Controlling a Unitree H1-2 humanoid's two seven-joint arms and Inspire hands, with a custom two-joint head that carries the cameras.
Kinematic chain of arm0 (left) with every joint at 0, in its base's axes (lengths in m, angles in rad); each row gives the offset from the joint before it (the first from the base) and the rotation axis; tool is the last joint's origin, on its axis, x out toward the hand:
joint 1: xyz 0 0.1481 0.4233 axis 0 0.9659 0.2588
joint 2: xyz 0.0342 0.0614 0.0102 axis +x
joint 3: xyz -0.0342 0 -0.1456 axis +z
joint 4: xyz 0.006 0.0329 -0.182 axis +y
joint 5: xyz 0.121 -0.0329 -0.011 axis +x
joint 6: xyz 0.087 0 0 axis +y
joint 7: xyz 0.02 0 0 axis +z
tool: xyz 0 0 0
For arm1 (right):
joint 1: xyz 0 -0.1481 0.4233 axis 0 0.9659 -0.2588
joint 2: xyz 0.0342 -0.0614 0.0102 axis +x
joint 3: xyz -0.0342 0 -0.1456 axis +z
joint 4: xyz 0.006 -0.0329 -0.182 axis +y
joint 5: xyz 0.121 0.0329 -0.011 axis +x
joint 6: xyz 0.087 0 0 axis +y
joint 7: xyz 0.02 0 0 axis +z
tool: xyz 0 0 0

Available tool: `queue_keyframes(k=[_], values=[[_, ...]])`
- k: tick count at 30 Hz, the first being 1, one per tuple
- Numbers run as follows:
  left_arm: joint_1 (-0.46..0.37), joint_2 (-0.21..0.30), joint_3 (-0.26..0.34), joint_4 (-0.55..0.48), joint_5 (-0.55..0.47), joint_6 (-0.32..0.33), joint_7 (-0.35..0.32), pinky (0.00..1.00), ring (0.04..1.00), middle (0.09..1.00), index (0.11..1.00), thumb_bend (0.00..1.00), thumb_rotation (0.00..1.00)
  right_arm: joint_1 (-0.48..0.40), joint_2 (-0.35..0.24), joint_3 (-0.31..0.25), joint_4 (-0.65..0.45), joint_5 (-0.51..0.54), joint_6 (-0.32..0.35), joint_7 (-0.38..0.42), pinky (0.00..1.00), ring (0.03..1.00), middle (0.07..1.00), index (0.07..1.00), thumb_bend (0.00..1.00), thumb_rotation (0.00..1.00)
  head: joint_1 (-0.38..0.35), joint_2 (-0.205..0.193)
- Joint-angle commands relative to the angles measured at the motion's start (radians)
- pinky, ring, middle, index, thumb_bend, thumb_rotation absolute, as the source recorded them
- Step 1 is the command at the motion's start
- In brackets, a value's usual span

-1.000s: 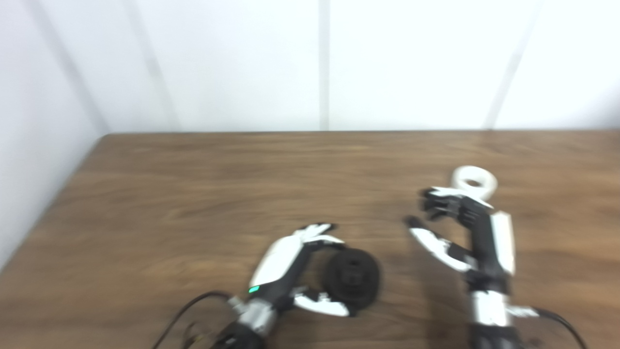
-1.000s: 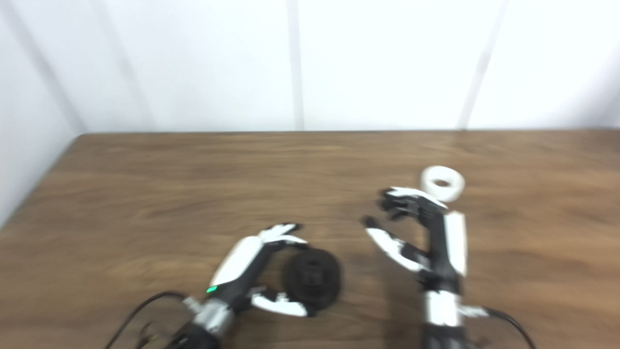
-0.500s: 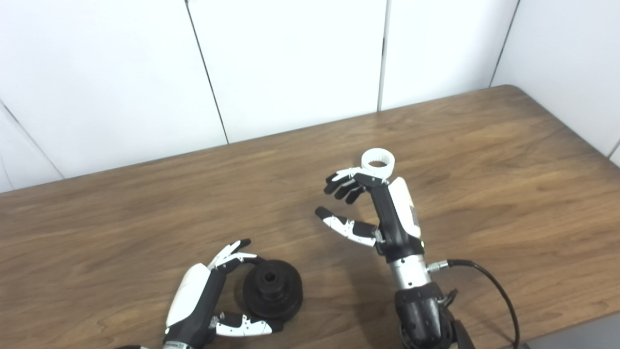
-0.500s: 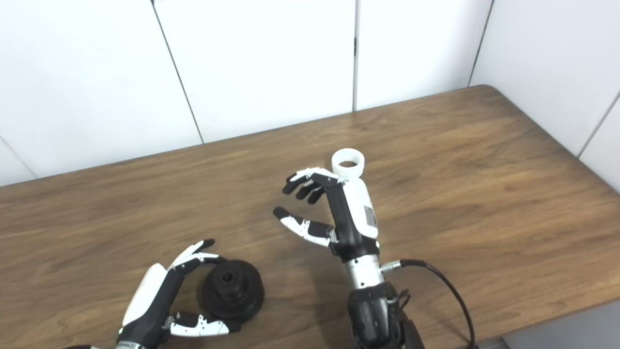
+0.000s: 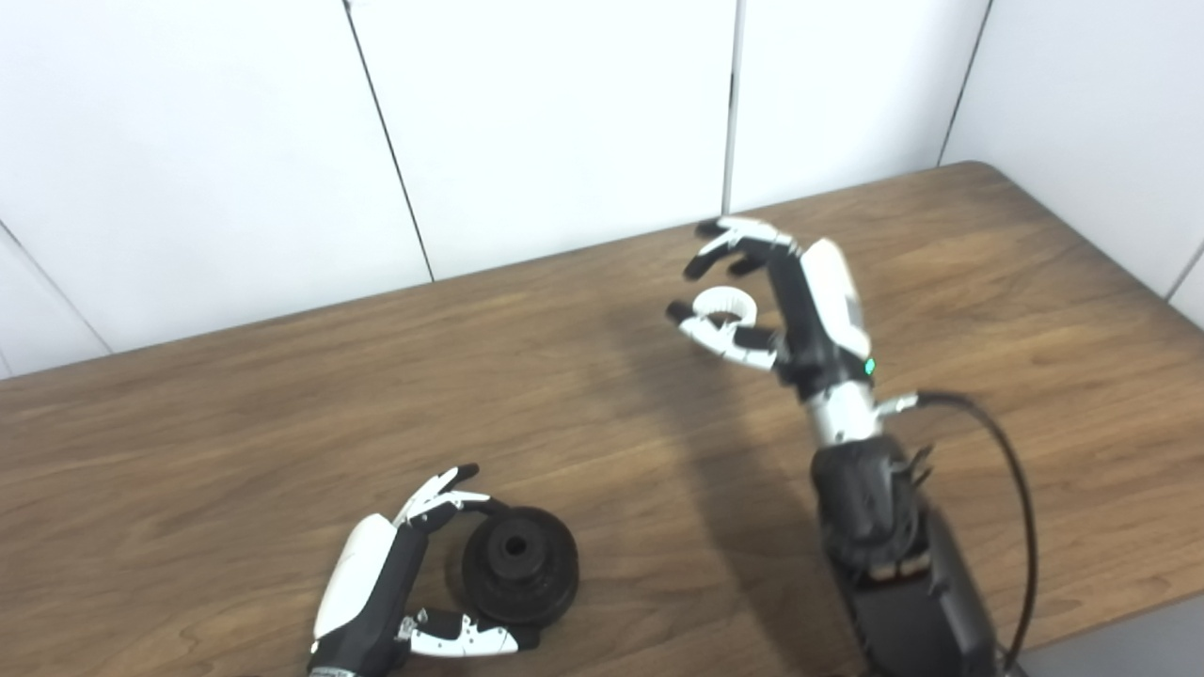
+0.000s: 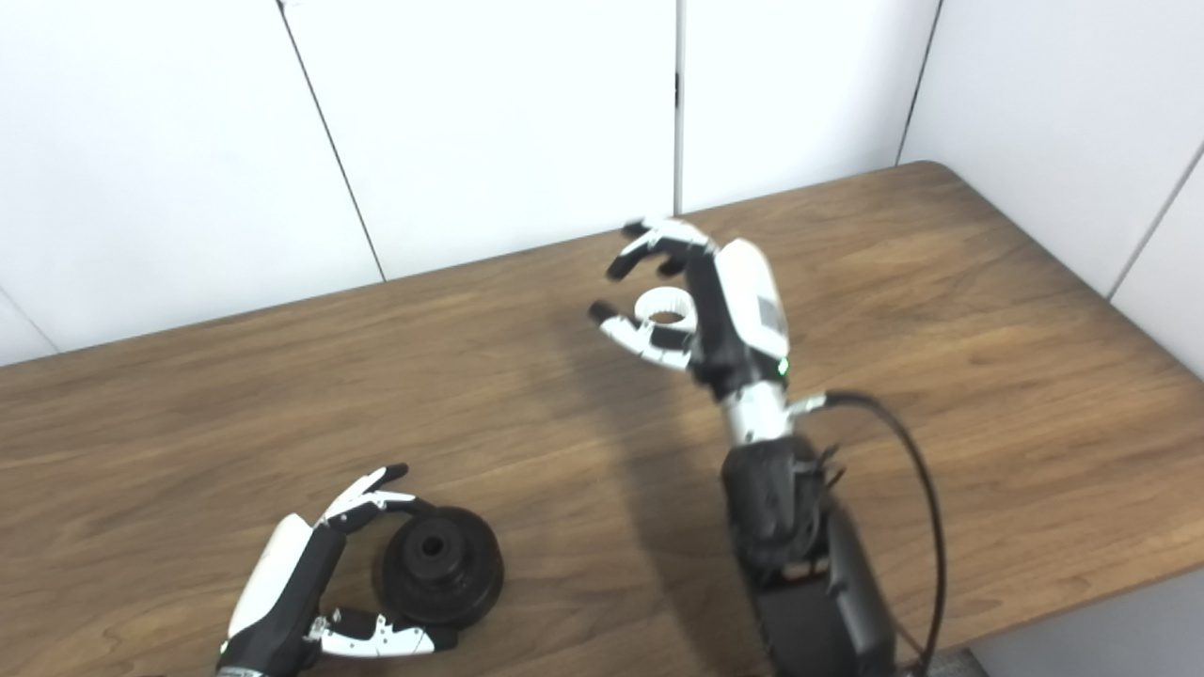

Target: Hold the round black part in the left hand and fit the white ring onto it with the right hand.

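The round black part (image 5: 517, 564) lies flat on the wooden table (image 5: 235, 423) near the front left, its centre hole facing up. My left hand (image 5: 376, 583) cups it from the left, fingers curved over its far rim and thumb along its near rim, closed on it. The white ring (image 5: 724, 306) lies on the table further back and to the right. My right hand (image 5: 800, 301) is open and hovers over the ring. The ring shows in the gap between its thumb and its curled fingers. I cannot tell whether they touch it.
A black cable (image 5: 1006, 489) loops from the right wrist over the table's right side. The table's rounded far right corner (image 5: 978, 169) meets white wall panels. The front edge (image 5: 1129, 621) shows at the lower right.
The camera swung early on. Since half a second ago my right hand has reached further back, from just short of the ring to over it. The left hand and black part have stayed put.
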Motion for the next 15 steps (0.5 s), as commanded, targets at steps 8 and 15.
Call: queue_keyframes(k=[8, 15], values=[[0.005, -0.001, 0.003, 0.003, -0.002, 0.003, -0.011, 0.85, 0.945, 0.92, 0.601, 0.93, 0.16, -0.127, -0.133, 0.027, 0.093, -0.068, 0.052, 0.041, 0.61, 0.783, 0.822, 0.544, 0.52, 0.21, 0.004, 0.004], [0.0, 0.005, -0.005, 0.004, 0.03, 0.013, -0.018, 0.87, 0.948, 0.923, 0.607, 0.92, 0.18, -0.197, -0.212, 0.044, 0.189, -0.074, 0.059, 0.052, 0.61, 0.78, 0.827, 0.717, 0.59, 0.36, 0.011, 0.012]])
